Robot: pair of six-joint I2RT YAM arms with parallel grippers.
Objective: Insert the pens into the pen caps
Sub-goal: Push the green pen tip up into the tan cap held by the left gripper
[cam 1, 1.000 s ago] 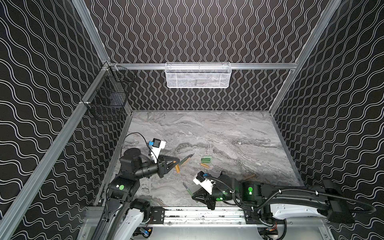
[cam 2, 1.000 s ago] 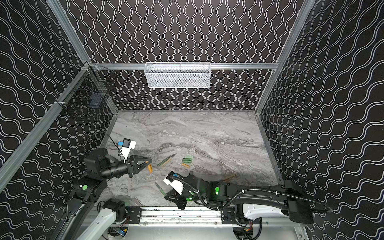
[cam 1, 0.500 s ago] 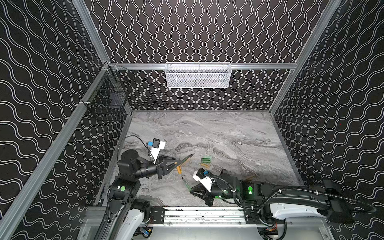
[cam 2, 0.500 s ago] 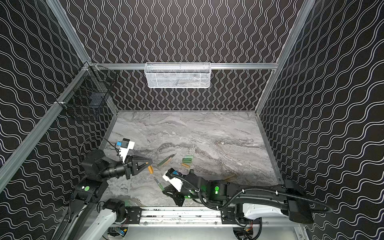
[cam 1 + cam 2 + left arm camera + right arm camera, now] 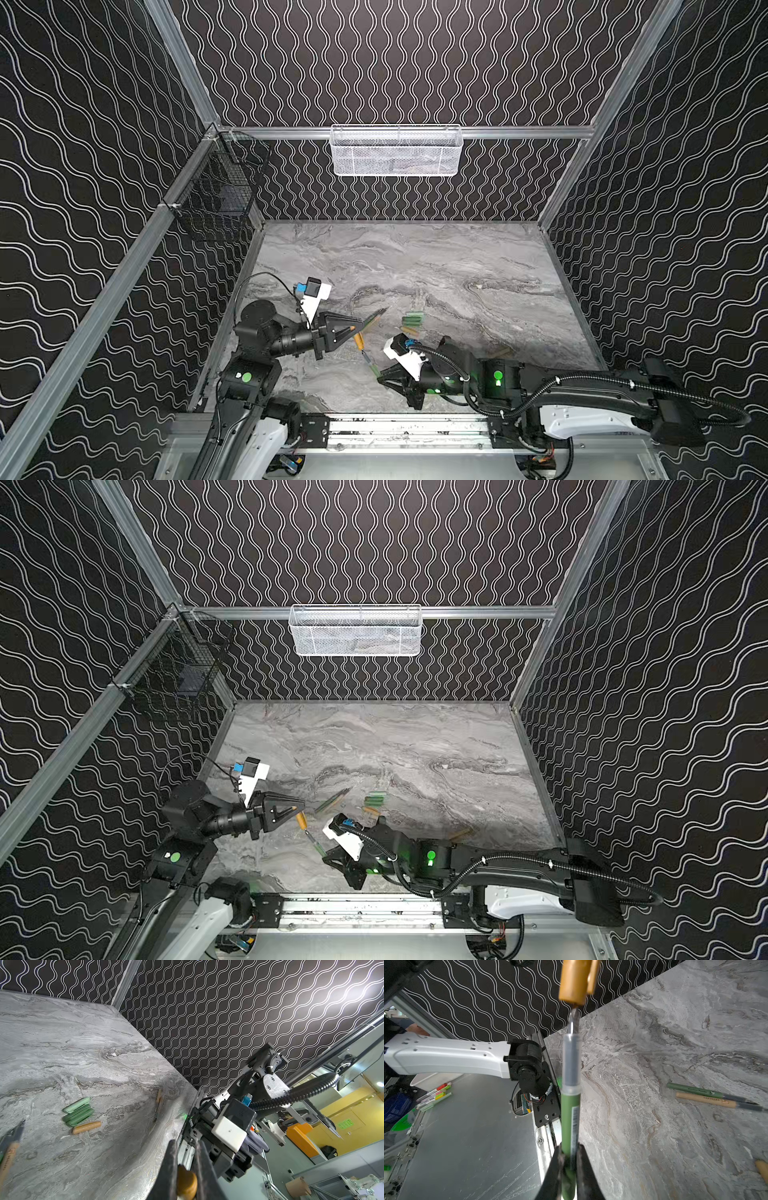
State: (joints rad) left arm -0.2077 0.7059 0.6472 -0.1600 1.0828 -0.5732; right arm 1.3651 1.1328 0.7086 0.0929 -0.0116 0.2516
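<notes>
Raised since a second ago, my right end effector (image 5: 569, 1150) is clamped on the green pen (image 5: 569, 1118). The pen's long axis aims at the orange cap (image 5: 574, 980), with its tip at the cap's mouth, above the desk (image 5: 654, 1084). My left end effector (image 5: 185, 1145) grips that cap. The pen's label (image 5: 574, 1126) is unreadable.

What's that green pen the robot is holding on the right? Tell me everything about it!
The green pen is thin, with a matte green barrel carrying a pale printed strip, then a see-through grey part, then a small metal point. It is not capped yet. The right gripper is shut on its barrel. Its point meets the open mouth of the orange cap held in the left gripper; how far in is unclear.
</notes>
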